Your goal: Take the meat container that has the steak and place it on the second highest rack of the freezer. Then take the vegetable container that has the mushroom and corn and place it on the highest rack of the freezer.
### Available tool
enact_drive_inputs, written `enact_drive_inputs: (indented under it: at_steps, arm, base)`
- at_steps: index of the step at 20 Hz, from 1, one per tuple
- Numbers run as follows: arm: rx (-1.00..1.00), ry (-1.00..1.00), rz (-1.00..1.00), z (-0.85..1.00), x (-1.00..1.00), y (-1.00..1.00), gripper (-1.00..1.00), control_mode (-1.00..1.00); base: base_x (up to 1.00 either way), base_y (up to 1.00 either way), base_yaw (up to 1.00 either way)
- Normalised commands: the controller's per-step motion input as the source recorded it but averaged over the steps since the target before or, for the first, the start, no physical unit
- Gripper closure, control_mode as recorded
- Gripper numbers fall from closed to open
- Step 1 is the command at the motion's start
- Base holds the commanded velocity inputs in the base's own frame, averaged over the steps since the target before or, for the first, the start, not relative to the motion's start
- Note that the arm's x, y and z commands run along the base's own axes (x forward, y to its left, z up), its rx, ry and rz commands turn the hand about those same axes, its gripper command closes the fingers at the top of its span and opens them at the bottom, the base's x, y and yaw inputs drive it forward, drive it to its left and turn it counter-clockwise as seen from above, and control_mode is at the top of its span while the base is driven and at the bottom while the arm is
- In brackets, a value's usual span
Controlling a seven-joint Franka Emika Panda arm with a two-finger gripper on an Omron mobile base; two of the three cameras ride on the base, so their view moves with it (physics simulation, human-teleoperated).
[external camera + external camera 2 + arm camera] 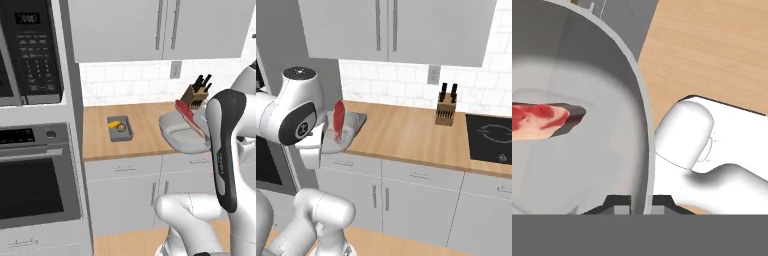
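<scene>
The gripper (638, 202) pinches the rim of the meat container (182, 131), lifted at the counter (145, 131) edge; the tilted steak (190, 118) could slide out on the swing to the freezer

Arm link hides the right part of the meat container (181, 131), beside the knife block (194, 94). Steak (543, 119) cut off at hand view's left edge. Veg container (120, 128) contents too small to tell (yellow and tan blobs).
</scene>
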Motion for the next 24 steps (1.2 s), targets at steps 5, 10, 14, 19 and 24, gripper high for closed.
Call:
enact_drive_inputs:
  at_steps: [5,10,14,19,24]
  arm:
    - [0.00,0.00,0.00,0.00,0.00,0.00,1.00,1.00]
    - [0.00,0.00,0.00,0.00,0.00,0.00,1.00,1.00]
    - [0.00,0.00,0.00,0.00,0.00,0.00,1.00,1.00]
    - [0.00,0.00,0.00,0.00,0.00,0.00,1.00,1.00]
    - [0.00,0.00,0.00,0.00,0.00,0.00,1.00,1.00]
  base:
    - [-0.65,0.00,0.45]
    - [-0.52,0.03,0.60]
    - [-0.28,0.32,0.52]
    - [-0.04,0.46,0.42]
    - [0.02,0.55,0.44]
